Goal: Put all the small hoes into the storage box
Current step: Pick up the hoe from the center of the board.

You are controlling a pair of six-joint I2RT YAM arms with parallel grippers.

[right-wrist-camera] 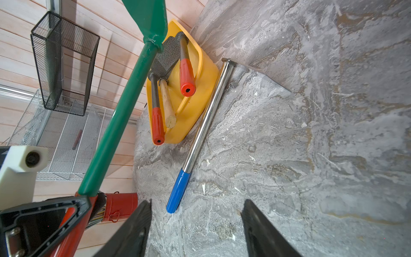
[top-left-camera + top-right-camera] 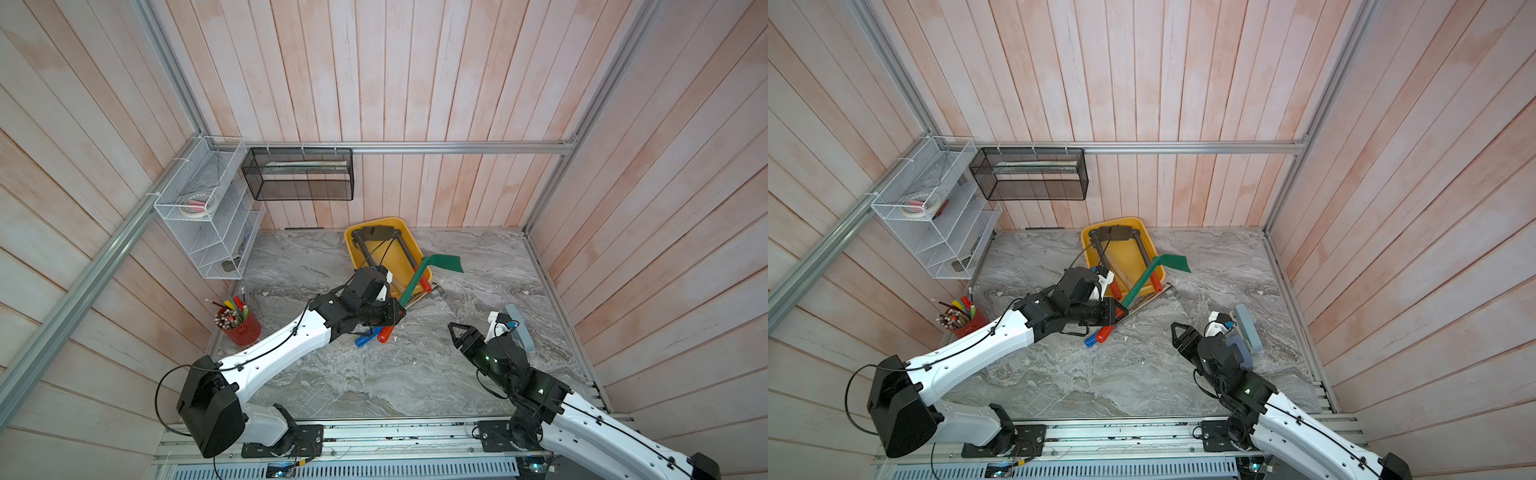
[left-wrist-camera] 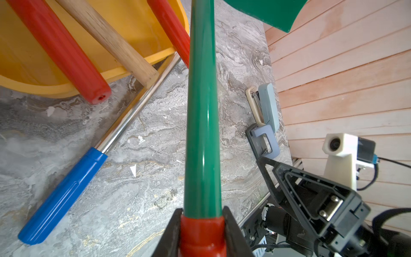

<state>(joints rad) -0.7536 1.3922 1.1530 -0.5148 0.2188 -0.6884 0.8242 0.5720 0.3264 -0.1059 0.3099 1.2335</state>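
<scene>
Small hoe (image 2: 413, 282): held clear of the worktop (image 2: 374, 374), its red grip clamped in the closed left gripper (image 2: 397, 311). The green shaft slants over the near right corner of the storage box (image 2: 351, 249), with the blade past the box's right rim. The box sits mid far edge and holds red-handled tools (image 1: 186, 75). A blue-handled tool (image 1: 178, 193) lies just beside its near rim. Right gripper (image 1: 197, 201): jaws apart, empty, toward the near right.

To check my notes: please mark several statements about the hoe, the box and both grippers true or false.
The left gripper has its jaws shut on the small hoe, at its red handle. True.
The small hoe lies inside the storage box. False: the left gripper holds it in the air.
The right gripper holds the blue-handled tool. False: its jaws are open and empty; the tool lies on the table.
The storage box already contains red-handled tools. True.
</scene>
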